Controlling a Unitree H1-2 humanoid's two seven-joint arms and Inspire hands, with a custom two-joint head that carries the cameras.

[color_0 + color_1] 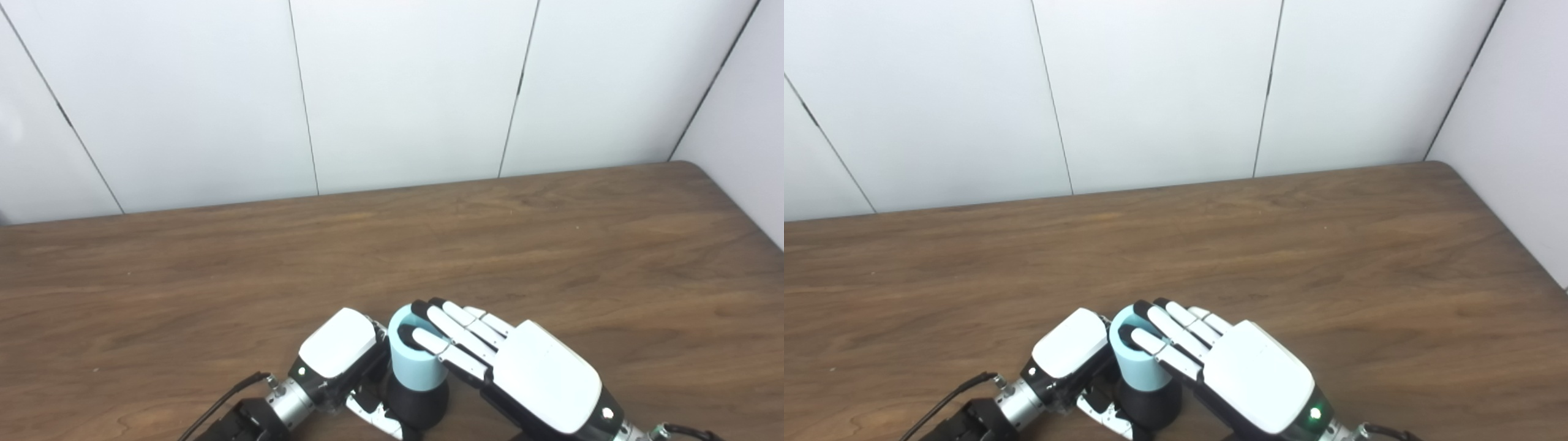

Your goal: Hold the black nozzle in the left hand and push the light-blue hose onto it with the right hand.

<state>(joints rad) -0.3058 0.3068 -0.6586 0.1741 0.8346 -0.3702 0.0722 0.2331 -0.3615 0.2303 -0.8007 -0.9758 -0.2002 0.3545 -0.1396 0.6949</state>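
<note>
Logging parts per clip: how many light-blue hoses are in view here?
1. The single light-blue hose stands upright near the table's front edge, seated on the black nozzle, between the left hand and the right hand. The hands could hide something small.

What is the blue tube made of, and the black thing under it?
The light-blue hose looks like smooth matte plastic or rubber: even colour, no shine. The black nozzle looks like dull black plastic or rubber; its dark surface shows too little to be sure.
</note>
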